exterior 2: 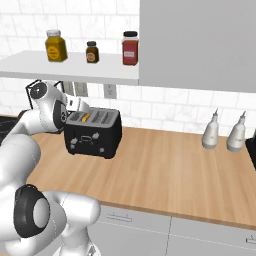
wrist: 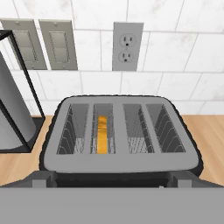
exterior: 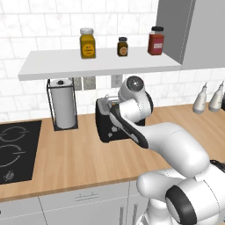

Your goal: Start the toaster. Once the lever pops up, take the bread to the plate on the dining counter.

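- the end effector [wrist: 112, 183] hangs with jaws spread wide, holding nothing.
- the toaster [wrist: 120, 133] sits on the counter [exterior 2: 165, 170] just below and ahead of it.
- the bread [wrist: 102, 133] stands edge-up in the second slot from the left, its long axis running away from the end effector.

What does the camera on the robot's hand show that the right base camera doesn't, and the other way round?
Hand view alone: the wire guides deep inside the slots.

Right base view alone: three jars on a white shelf, two white bottles on the counter, and the toaster's front with its white markings.

Both: the toaster with the bread in its second slot, and the wall outlet.
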